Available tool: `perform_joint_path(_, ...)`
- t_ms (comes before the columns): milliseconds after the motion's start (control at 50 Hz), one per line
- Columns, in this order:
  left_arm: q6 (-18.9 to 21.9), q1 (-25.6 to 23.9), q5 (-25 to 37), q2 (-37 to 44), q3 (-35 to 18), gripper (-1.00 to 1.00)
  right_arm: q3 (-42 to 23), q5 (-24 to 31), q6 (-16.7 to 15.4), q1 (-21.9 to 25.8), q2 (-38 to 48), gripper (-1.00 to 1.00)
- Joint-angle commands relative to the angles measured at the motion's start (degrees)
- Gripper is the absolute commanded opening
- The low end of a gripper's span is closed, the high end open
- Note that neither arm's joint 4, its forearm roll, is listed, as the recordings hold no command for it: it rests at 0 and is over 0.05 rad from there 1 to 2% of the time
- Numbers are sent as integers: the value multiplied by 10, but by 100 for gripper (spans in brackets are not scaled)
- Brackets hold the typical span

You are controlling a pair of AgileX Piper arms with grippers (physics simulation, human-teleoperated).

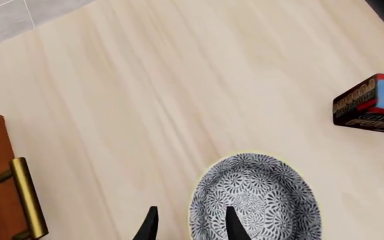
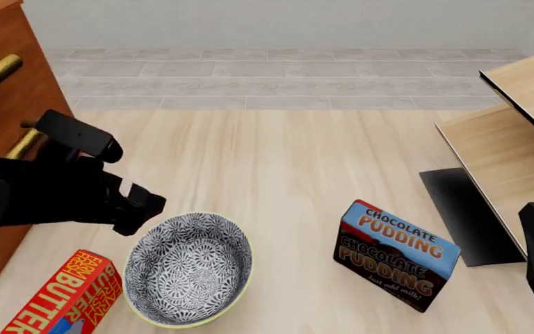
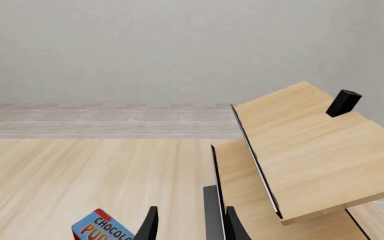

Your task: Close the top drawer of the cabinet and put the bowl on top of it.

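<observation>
Your left gripper (image 1: 189, 225) has its two black fingers apart, with nothing between them. One fingertip (image 1: 234, 220) is over the bowl (image 2: 187, 268) and the other is just outside its rim. Lower slowly so the rim slides between the fingers, then squeeze gently.

The cabinet (image 2: 3, 104) stands just beside the bowl, with its brass handle (image 1: 28, 197) near. I cannot tell if the top drawer is shut. The butter box (image 2: 63, 296) touches the bowl, so lift straight up. The pudding box (image 2: 397, 256) is well apart. Your right gripper (image 3: 189, 225) has its fingers apart too.
</observation>
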Motion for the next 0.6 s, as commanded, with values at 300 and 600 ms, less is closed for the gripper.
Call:
perform_joint_path(300, -20, -5, -40, 32, 25, 100, 4, -4, 0, 0, 0, 100)
perform_joint_path(600, -37, 0, -63, 57, 26, 100, 4, -4, 0, 0, 0, 100)
